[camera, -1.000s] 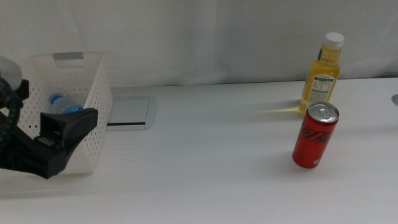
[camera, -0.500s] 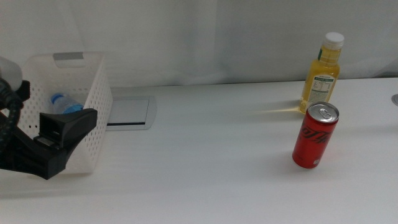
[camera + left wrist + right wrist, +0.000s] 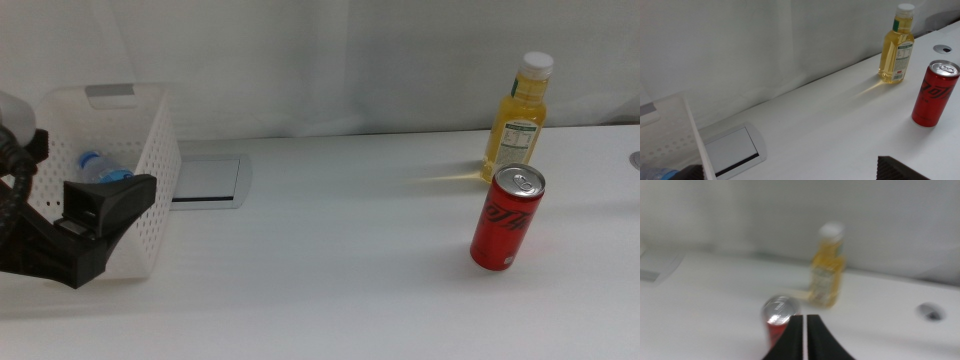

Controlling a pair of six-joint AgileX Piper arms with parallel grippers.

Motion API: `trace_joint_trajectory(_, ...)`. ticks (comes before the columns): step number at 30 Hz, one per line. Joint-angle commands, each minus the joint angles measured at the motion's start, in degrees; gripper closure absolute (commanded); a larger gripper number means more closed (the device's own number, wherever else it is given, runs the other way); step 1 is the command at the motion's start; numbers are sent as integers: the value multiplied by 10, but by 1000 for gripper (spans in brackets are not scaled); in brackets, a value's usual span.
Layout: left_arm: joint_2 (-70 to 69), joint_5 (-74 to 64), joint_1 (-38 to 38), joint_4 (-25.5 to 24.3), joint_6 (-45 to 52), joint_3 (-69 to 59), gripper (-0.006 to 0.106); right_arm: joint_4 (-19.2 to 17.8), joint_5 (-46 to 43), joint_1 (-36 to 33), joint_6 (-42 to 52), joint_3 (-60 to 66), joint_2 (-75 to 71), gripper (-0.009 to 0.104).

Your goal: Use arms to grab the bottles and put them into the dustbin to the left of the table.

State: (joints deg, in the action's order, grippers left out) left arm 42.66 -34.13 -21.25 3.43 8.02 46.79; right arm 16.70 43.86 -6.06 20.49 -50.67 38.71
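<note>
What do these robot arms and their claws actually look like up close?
Little shows. The left claw is matte black angular plastic with a wedge-shaped jaw, a black cable looping beside it and a bit of pale housing behind. The right claw shows only as two dark tapering jaws with a thin pale line between them.

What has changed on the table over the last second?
Nothing visibly changed. The left gripper hangs beside the dustbin with the water bottle inside; the juice bottle and red can stand where they were.
</note>
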Motion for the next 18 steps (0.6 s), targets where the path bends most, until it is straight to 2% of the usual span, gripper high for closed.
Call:
trace_joint_trajectory(1,-2,-1,-4,4,1,-3,11,0,38,-36,10,-6,33,84)
trace_joint_trajectory(3,-2,-1,-4,4,1,-3,11,-13,55,-64,10,-6,55,59)
trace_joint_trajectory(6,-2,-1,-4,4,1,-3,11,-46,45,-93,-10,-6,84,1)
trace_joint_trajectory(7,-2,-1,-4,4,1,-3,11,-56,39,-97,-34,-6,94,-8)
trace_joint_trajectory(10,-2,-1,-4,4,1,-3,11,-75,32,-98,-66,-6,121,-8)
trace_joint_trajectory(15,-2,-1,-4,2,1,-3,11,-75,18,-100,-100,-6,171,-8)
trace_joint_trajectory(18,-2,-1,-4,0,1,-3,11,-59,2,-100,-115,-1,199,-8)
